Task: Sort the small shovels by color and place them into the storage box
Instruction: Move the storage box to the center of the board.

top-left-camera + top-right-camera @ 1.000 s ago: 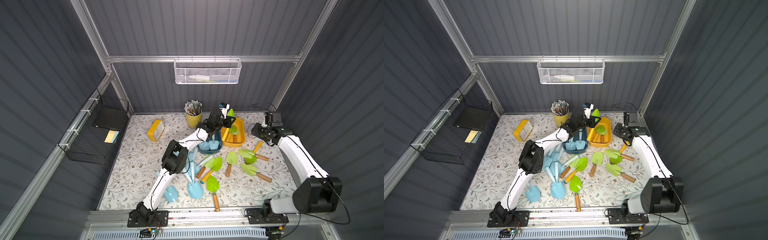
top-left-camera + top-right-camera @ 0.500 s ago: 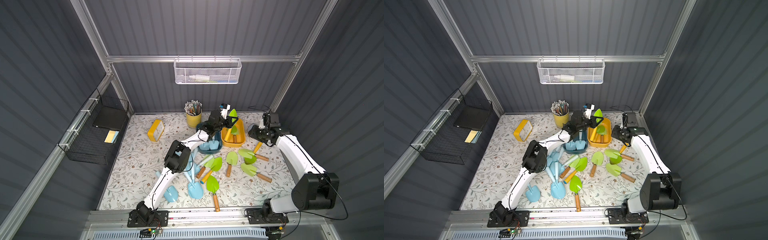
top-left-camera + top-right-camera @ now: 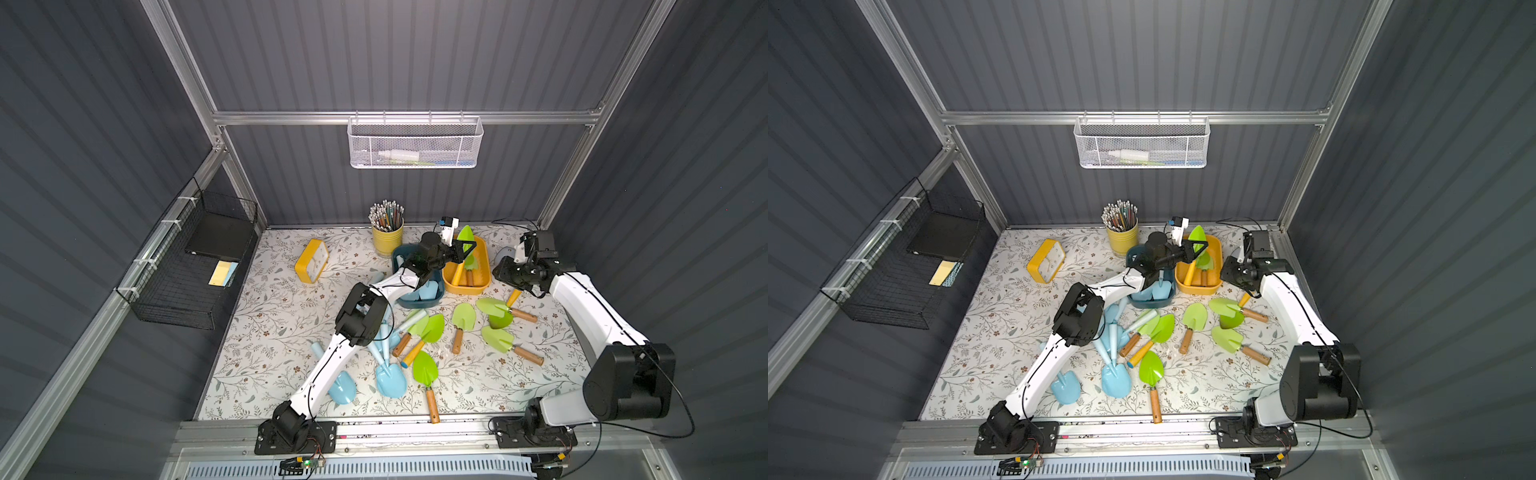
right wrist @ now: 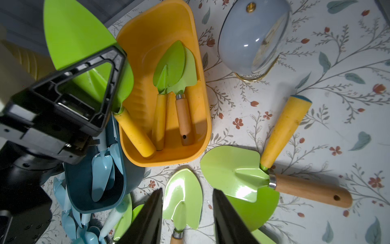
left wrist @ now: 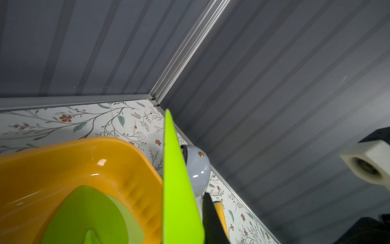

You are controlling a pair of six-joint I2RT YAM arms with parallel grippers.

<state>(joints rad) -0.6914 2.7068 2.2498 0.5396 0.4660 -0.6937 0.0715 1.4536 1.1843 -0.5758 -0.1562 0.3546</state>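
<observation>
Right wrist view: we saw left gripper (image 3: 465, 250) pinching lime-green-bladed, yellow-handled shovel (image 4: 73, 29) by blade, handle end dipping into orange plastic box (image 4: 147, 31) holding two green shovels. Right gripper (image 4: 187, 190) spread, empty, above loose green shovel (image 4: 182, 202). Step, we judged: depositing green. Next: lower, release, avoid dark blue box (image 4: 78, 190).

In the left wrist view the held green shovel (image 5: 179, 190) appears edge-on, its blade cut off at the frame and its handle out of view. The blade screens part of the grey clock (image 5: 198, 169) and of the orange box (image 5: 63, 164), which is itself cropped at two edges. In the right wrist view the left gripper (image 4: 116, 63) covers much of that blade, and the right gripper (image 4: 187, 191) shows only its fingers (image 4: 147, 219), cut off at the frame. In a top view the left arm (image 3: 332, 365) overlies the blue shovels (image 3: 390, 380), leaving their number indeterminate.
</observation>
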